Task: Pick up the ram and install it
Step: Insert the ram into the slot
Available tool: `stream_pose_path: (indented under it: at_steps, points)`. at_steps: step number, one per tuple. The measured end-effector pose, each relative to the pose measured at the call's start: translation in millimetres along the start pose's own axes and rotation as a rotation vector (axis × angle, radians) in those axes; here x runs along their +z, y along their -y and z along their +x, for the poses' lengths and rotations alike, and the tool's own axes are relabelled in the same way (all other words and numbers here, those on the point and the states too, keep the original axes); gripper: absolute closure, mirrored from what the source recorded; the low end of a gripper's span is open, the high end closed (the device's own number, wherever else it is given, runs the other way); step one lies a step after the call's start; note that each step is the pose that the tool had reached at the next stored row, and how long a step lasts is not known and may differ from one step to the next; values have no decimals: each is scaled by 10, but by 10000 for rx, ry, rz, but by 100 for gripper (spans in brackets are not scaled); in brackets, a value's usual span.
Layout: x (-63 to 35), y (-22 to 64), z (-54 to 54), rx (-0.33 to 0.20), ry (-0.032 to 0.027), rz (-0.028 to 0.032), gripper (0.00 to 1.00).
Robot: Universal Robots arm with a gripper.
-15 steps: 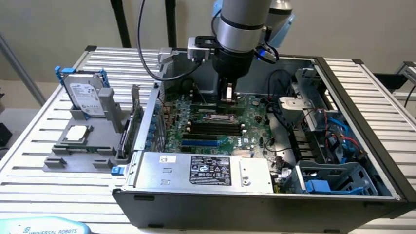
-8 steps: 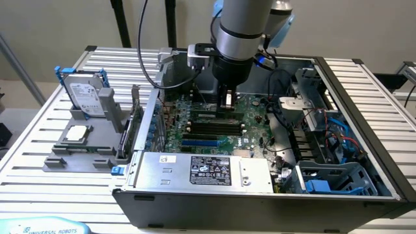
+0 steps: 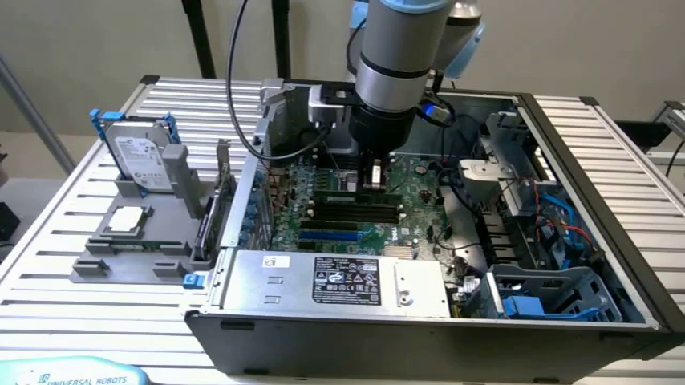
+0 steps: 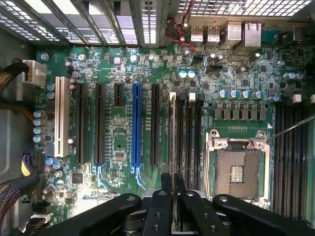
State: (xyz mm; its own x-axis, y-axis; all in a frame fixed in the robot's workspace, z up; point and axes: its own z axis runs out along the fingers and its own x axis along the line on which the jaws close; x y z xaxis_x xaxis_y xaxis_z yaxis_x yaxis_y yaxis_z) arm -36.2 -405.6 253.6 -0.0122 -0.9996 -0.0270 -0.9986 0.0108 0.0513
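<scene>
One arm over the open computer case (image 3: 599, 184) | gripper (image 4: 173, 189) pressed together, pinching the ram (image 4: 171, 142) edge-on | ram directly beneath gripper, above the motherboard (image 4: 118, 132) slots | judged: keep stick upright, aligned along slot, press evenly.

Soft, even light fills the exterior view, with pale sheen on the ribbed bench (image 3: 64, 265) at 9 o'clock and only faint shadow inside the open computer case (image 3: 599, 241). In the wrist view the motherboard (image 4: 118, 142) is evenly lit and fairly crisp, bright glare bleaches the vent slats (image 4: 123, 14) toward 12 o'clock, and the dark hand (image 4: 173, 206) at 6 o'clock sits close and soft.
</scene>
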Motion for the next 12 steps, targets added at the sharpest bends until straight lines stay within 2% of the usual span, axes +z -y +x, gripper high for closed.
stream_pose_path:
  at_steps: [4, 7, 12]
  points:
    - [56, 2, 2, -4, -9, 133, 87]
    - [110, 2, 2, -3, -39, 155, 87]
    - [155, 1, -35, 2, -156, 170, 87]
